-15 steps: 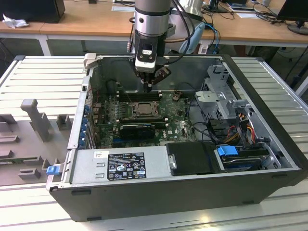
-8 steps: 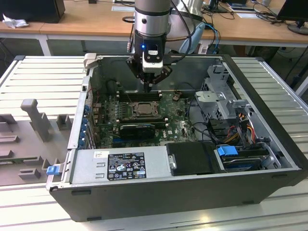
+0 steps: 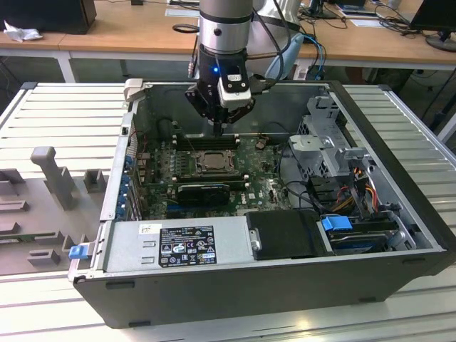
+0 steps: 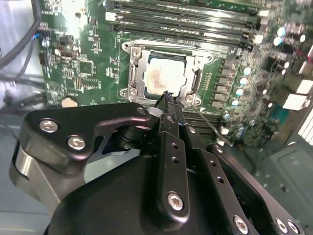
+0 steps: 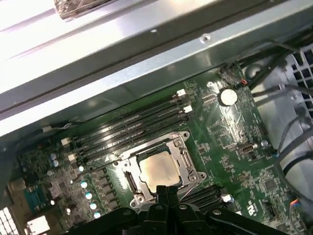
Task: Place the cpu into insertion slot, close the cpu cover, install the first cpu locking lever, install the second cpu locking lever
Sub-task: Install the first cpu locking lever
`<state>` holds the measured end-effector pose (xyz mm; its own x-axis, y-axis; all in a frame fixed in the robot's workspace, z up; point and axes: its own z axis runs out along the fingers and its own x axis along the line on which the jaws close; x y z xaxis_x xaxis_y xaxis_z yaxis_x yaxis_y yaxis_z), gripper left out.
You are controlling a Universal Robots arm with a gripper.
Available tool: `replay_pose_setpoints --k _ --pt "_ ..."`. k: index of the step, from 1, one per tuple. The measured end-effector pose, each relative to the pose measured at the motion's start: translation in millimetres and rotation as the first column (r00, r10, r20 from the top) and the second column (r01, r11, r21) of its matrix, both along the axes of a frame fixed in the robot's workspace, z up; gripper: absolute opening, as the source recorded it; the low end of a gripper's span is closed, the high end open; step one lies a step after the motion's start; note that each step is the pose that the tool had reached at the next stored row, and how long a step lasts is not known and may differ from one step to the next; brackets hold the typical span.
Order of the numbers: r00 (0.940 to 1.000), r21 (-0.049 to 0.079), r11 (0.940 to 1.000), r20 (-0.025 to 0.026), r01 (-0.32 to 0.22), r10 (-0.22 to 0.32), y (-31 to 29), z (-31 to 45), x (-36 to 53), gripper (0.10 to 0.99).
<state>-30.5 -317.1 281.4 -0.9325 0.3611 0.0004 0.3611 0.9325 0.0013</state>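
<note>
The cpu (image 4: pixel 166 73) lies flat in the insertion slot (image 4: pixel 131 91) on the green motherboard (image 4: pixel 83 68), its pale metal face up. The cpu cover (image 4: pixel 198 59) lies down around it, and the chip shows through its square window. A thin metal lever (image 4: pixel 208 123) slants away from one socket corner. My gripper (image 4: pixel 168 98) hangs just above the socket's edge with its black fingers pressed together and nothing between them. In the first wrist view the gripper (image 5: pixel 164 190) sits at the edge of the cpu (image 5: pixel 157 171). In the exterior view the gripper (image 3: pixel 217 130) stands over the socket (image 3: pixel 211 162).
Long black memory slots (image 4: pixel 186 24) run beside the socket. The open computer case (image 3: pixel 399 214) walls in the board, with a power supply (image 3: pixel 178 246) in front and a drive cage with cables (image 3: pixel 335 164) at the exterior view's right. A grey fixture (image 3: pixel 50 171) lies outside the case.
</note>
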Motion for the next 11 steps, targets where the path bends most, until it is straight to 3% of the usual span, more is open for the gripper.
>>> replay_pose_setpoints --k 3,5,8,11 --pt "0.9944 0.000 0.9944 0.0000 -0.106 0.106 0.0 -0.1 0.0 0.106" --pt "0.9908 0.000 0.9908 0.0000 -0.135 0.135 0.0 -0.1 0.0 0.106" --pt "0.9798 0.000 0.9798 0.0000 -0.200 0.200 0.0 -0.3 -1.1 0.106" --pt "0.9771 0.002 0.9771 0.0003 -0.213 0.213 0.0 -0.4 -8.2 0.106"
